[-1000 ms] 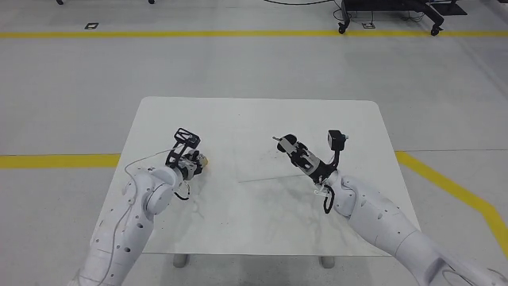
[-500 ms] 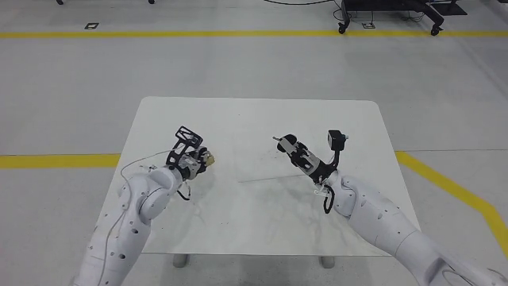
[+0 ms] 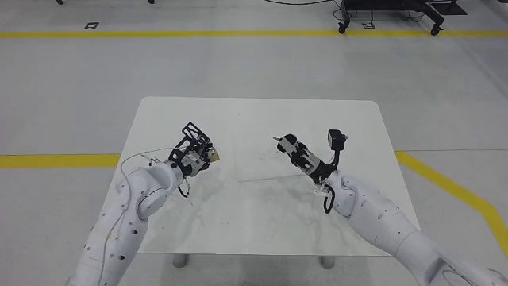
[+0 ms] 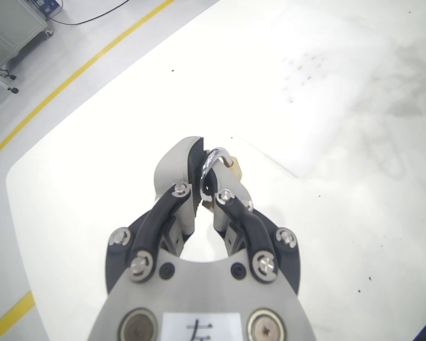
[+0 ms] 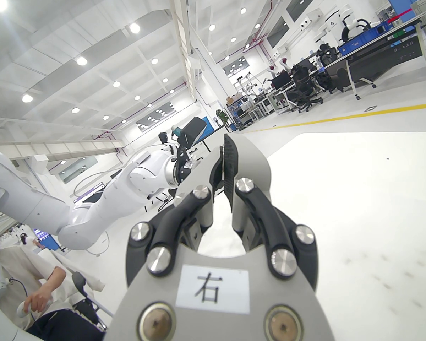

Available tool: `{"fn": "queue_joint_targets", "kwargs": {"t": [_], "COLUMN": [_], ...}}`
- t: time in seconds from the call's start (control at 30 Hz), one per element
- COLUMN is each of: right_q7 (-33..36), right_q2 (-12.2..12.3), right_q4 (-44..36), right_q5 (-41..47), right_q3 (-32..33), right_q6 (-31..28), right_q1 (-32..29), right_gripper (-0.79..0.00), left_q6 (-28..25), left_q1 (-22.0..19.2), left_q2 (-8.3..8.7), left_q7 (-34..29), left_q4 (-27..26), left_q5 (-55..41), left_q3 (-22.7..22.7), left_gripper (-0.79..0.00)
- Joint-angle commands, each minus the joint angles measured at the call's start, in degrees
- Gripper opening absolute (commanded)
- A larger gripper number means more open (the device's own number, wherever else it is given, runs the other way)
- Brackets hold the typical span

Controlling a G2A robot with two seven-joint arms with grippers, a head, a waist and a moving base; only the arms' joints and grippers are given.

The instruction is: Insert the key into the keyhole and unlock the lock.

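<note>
Robot body: left arm (image 3: 135, 210) and right arm (image 3: 381, 222), glossy white rounded shells with small dark fastener dots; thin pale cable (image 3: 141, 158) looped beside the left forearm; black cable (image 3: 326, 199) at the right wrist; left gripper (image 4: 208, 157) and right gripper (image 5: 223, 150), each a grey metal plate with black linkage bars, silver screws, grey fingers (image 4: 174, 168) faced with black ribbed pads (image 5: 230, 166), and a white label (image 5: 213, 289) bearing one black character.

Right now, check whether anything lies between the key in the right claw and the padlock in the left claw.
Nothing visible does. The left claw holds the padlock and the right claw holds the key. Only the white table shows in the gap between them.
</note>
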Motion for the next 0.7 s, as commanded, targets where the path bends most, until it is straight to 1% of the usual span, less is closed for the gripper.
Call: {"fn": "queue_joint_targets", "kwargs": {"t": [0.0, 0.03, 0.07, 0.1, 0.13, 0.2, 0.23, 0.3, 0.37, 0.43, 0.6, 0.67], "right_q7": [0.3, 0.3, 0.2, 0.0, -0.2, -0.8, -1.2, -1.8, -1.8, -2.0, -3.2, -3.1], "right_q2": [0.1, 0.2, 0.4, 0.7, 1.0, 1.7, 2.1, 2.9, 3.7, 4.2, 5.4, 5.6], "right_q4": [-1.8, -2.5, -3.5, -4.7, -6.0, -9.2, -11.1, -14.7, -18.6, -21.1, -26.2, -28.0], "right_q5": [0.6, 0.7, 0.8, 0.7, 0.5, -0.9, -1.7, -3.3, -5.0, -6.1, -8.5, -8.7], "right_q3": [1.1, 1.8, 2.8, 4.0, 5.3, 8.0, 9.5, 12.5, 15.7, 17.9, 24.5, 26.2], "right_q6": [0.6, 0.6, 0.6, 0.7, 1.0, 2.1, 2.5, 3.6, 5.3, 6.2, 8.7, 8.8], "right_q1": [-0.5, -0.7, -1.2, -1.7, -2.3, -3.9, -5.0, -7.5, -10.4, -12.5, -18.4, -20.6], "right_gripper": [-0.785, -0.785, -0.785, -0.785, -0.785, -0.785, -0.785, -0.785, -0.785, -0.785, -0.785, -0.785], "left_q6": [-4.8, -6.9, -9.9, -12.1, -13.0, -11.1, -9.7, -7.1, -4.9, -3.5, 3.0, 4.7], "left_q1": [-0.6, -1.0, -1.9, -3.3, -4.8, -8.5, -10.8, -14.8, -18.8, -21.4, -28.3, -30.9], "left_q2": [-0.21, -0.27, -0.34, -0.35, -0.40, -0.62, -0.70, -1.20, -2.13, -2.99, -6.34, -7.70], "left_q7": [0.7, -0.2, -2.6, -6.0, -10.5, -21.7, -27.3, -35.4, -42.2, -44.6, -46.8, -46.7], "left_q4": [3.3, 4.7, 7.0, 9.4, 11.9, 16.4, 18.5, 22.5, 27.0, 29.8, 37.8, 41.4], "left_q5": [-17.5, -23.3, -32.9, -41.9, -51.1, -69.7, -76.5, -86.6, -95.2, -98.7, -108.4, -110.4], "left_q3": [-1.3, -1.6, -1.9, -2.0, -1.4, 0.6, 1.5, 3.8, 6.9, 9.3, 16.2, 18.5], "left_gripper": [-0.785, -0.785, -0.785, -0.785, -0.785, -0.785, -0.785, -0.785, -0.785, -0.785, -0.785, -0.785]}}
